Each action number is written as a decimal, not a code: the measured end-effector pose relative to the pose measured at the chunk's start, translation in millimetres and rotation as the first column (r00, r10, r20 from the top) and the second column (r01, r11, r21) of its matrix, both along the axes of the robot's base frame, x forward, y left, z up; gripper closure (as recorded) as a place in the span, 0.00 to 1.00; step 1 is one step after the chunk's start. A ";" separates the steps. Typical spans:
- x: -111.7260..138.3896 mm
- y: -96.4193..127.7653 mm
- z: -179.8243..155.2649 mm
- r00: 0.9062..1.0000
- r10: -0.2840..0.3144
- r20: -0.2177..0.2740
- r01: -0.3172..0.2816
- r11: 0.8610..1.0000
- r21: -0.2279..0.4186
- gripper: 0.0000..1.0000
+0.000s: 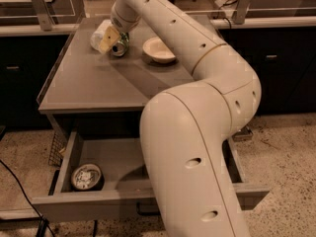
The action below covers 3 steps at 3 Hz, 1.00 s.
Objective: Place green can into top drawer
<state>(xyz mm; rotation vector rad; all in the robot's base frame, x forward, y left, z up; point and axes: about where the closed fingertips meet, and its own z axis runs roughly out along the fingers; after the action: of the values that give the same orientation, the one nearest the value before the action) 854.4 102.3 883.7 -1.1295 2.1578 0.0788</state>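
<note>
Grey table [89, 83] is carrying the shiny dark green can [120, 46] at its far left; my gripper [113, 40] is hanging right against it, and I cannot tell its grip. Below, the wide grey top drawer [148, 197] is standing open.

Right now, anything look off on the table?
The green can looks tipped, silver end toward the camera, beside the clear bottle at the back left of the table, with the gripper at it. The top drawer is open with a round tin inside.

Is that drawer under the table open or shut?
Open: the top drawer is pulled out, a round tin inside. The gripper is up by the green can.
</note>
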 end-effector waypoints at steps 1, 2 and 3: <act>1.3 -1.0 -9.9 0.999 -0.036 -0.040 0.037 0.999 0.012 0.00; 4.5 -3.5 -20.2 0.996 -0.061 -0.070 0.062 0.998 0.023 0.00; 7.1 -4.5 -27.1 0.993 -0.073 -0.089 0.076 0.997 0.030 0.19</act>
<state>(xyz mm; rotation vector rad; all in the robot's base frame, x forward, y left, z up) 861.5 97.8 856.6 -1.0428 2.2652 0.1326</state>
